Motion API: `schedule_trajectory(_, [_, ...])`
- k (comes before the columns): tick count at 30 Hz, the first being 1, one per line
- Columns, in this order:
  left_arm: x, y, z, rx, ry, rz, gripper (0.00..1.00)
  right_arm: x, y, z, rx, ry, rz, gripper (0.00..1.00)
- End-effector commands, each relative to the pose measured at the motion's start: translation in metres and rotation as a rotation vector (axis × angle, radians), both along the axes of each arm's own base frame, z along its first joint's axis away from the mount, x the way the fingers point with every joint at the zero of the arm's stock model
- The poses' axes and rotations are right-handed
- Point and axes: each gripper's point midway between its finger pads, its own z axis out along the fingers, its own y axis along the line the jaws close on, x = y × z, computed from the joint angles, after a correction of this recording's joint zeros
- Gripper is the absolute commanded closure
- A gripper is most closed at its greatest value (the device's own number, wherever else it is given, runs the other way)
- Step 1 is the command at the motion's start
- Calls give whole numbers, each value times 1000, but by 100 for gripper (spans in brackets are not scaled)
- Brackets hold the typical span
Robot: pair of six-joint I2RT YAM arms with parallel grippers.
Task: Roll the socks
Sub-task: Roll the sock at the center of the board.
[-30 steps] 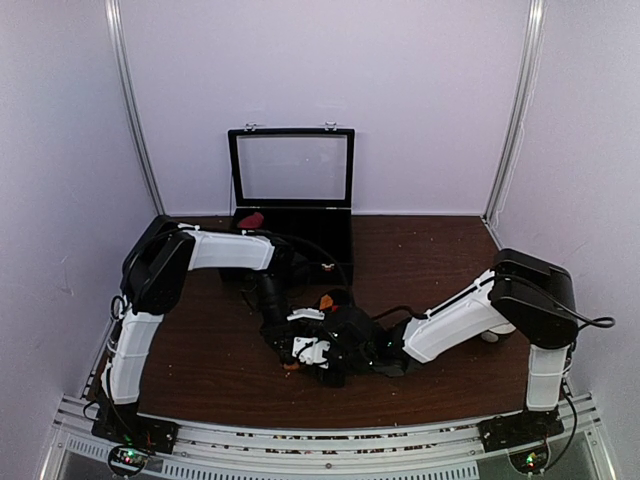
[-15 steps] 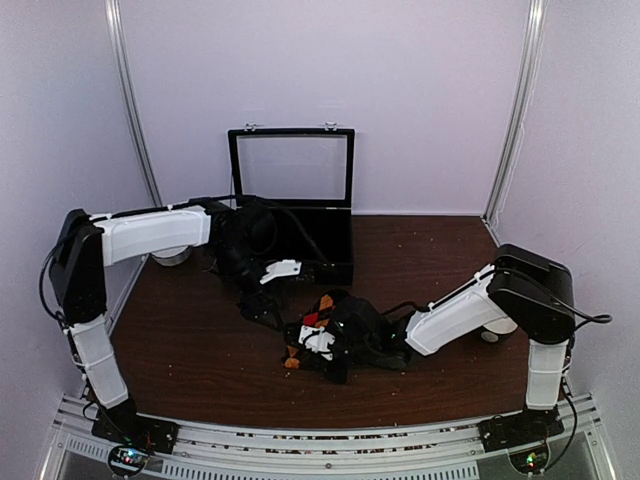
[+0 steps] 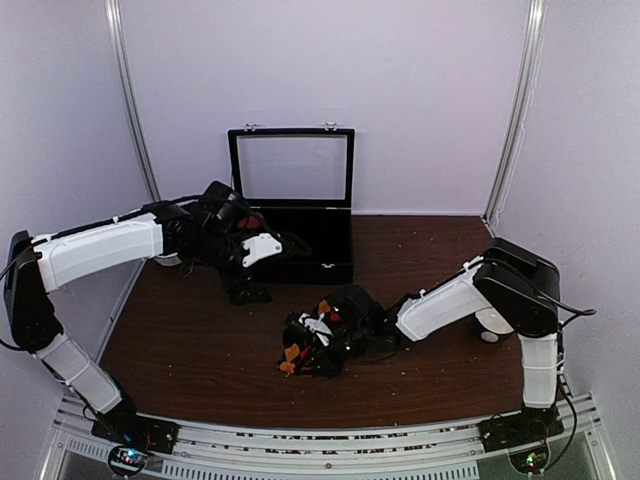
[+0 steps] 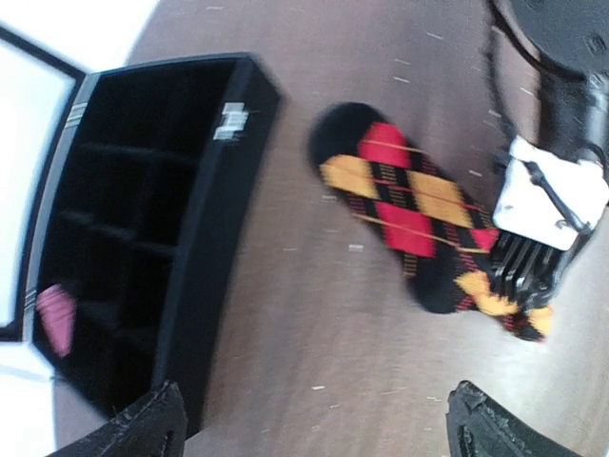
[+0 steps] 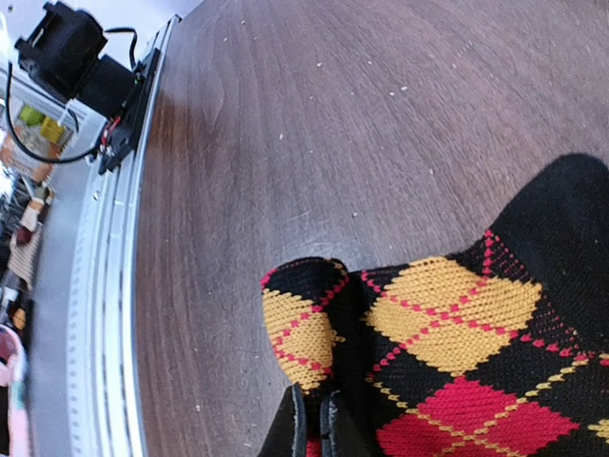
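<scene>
Argyle sock point(image 3: 305, 350) — black with red and orange diamonds — lies on the table point(image 3: 180, 350), toward 6 o'clock from the black box point(image 3: 320, 245) and well apart from it. In the top view it is partly hidden under the right gripper point(image 3: 318, 333), which reaches in from 3 o'clock. The right wrist view shows that gripper's fingers point(image 5: 285, 427) pressed together on a folded edge of the fabric, pinching it. In the left wrist view the sock lies spread along the wood, with the right gripper at its 4 o'clock end. Left gripper point(image 3: 246, 292) stands at 10 o'clock from the sock, just beside the box's front left corner. Its fingertips sit spread wide, holding nothing. Box lid point(image 3: 292, 168) stands upright, open. Pink sock point(image 4: 55, 319) shows only as a small patch in one box compartment — at the box's left end in the top view.
</scene>
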Motion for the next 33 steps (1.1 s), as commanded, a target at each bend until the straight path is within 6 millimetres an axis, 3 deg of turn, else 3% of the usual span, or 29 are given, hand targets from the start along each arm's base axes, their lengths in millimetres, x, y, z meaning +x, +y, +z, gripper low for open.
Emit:
schedule_trajectory(1, [49, 25, 27, -33, -186, 244, 2, -37, -51, -75, -294, 323, -74, 100])
schedule_trajectory(2, [61, 35, 17, 7, -205, 332, 2, -36, -53, -77, -303, 337, -86, 100])
schedule_trajectory(3, [58, 39, 4, 50, -156, 325, 2, -35, -54, -80, -312, 345, -95, 100])
schedule_trajectory(5, [29, 25, -2, -30, -6, 160, 2, -33, -60, -86, -338, 356, -126, 100])
schedule_trajectory(8, [-21, 0, -8, -20, -76, -77, 2, -26, -71, -97, -379, 367, -200, 100])
schedule_trajectory(12, [-58, -18, -34, 33, -5, -232, 3, -25, -82, -107, -404, 435, -255, 100])
schedule_trajectory(20, [-125, -50, -85, 122, 182, -501, 41, -31, -92, -122, -457, 595, -332, 100])
schedule_trajectory(23, [-132, -56, -105, 169, 207, -534, 53, -32, -95, -121, -448, 635, -360, 100])
schedule_trajectory(28, [-121, -60, -128, 224, 194, -527, 65, -34, -99, -122, -451, 651, -362, 100])
schedule_trajectory(33, [-114, -61, -133, 237, 163, -513, 66, -36, -100, -121, -443, 650, -347, 100])
